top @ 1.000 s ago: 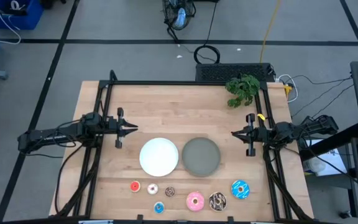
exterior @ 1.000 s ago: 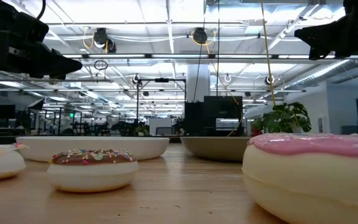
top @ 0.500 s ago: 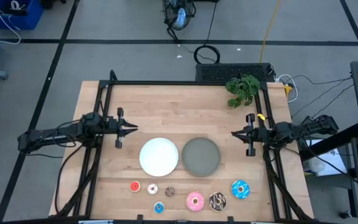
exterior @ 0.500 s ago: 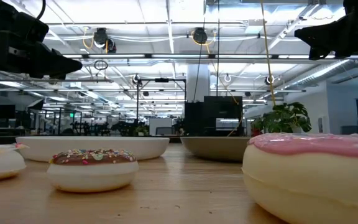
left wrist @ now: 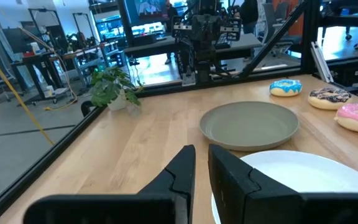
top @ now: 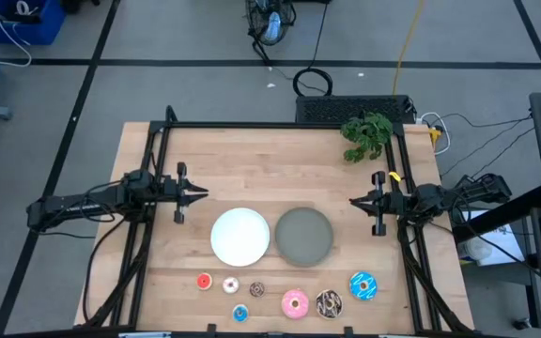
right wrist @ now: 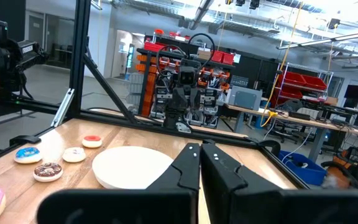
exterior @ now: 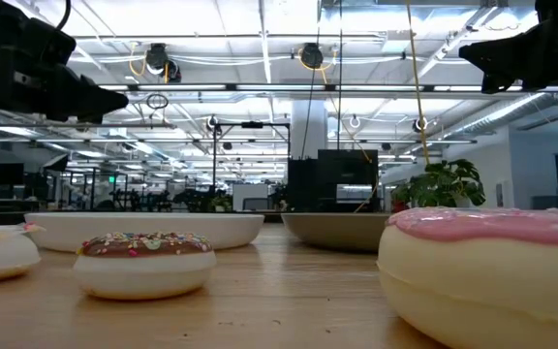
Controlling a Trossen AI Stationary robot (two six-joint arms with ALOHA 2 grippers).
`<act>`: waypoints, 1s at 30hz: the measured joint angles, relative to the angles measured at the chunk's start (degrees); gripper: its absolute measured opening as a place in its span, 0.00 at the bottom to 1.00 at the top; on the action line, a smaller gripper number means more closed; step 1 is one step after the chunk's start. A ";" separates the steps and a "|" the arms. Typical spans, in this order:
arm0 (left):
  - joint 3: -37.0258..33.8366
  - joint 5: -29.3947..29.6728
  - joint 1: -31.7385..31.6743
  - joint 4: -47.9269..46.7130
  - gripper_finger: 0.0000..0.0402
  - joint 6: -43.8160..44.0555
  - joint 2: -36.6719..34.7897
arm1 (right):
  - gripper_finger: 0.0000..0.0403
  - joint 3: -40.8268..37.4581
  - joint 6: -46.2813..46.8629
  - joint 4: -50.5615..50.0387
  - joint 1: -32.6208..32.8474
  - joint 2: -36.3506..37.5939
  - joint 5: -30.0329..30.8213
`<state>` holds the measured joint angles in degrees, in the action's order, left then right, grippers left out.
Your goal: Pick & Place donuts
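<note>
**Donuts untouched, both arms parked**

Seven donuts [top: 289, 295] are lined along the near table edge, beside neither plate. The left gripper [top: 201, 194] is held aloft left of the white plate [top: 240, 235], fingers nearly together, empty. The right gripper [top: 356, 201] is pinched closed, empty, right of the grey plate [top: 303, 235]. No pick seems begun; next, a gripper must be opened and lowered over one donut.

red donut [top: 204, 281] | pink donut [top: 295, 303] | blue sprinkled donut [top: 363, 285] | white plate [top: 240, 236] | grey plate [top: 303, 235], perhaps greenish
</note>
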<state>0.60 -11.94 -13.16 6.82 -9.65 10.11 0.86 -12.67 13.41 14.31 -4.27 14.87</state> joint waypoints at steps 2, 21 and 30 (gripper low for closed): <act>0.00 0.01 0.01 0.44 0.13 1.16 0.01 | 0.01 0.00 -0.01 0.00 -0.01 0.00 0.01; 0.04 3.21 0.09 13.71 0.13 30.93 0.05 | 0.01 -0.02 -0.30 3.03 -0.01 0.02 0.02; 21.38 19.17 14.45 -7.00 0.13 26.43 12.98 | 0.01 -0.01 -0.44 2.61 0.00 0.02 0.02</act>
<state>21.98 7.23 1.29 -0.18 16.78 23.10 0.85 -13.10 16.02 14.31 -4.25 14.90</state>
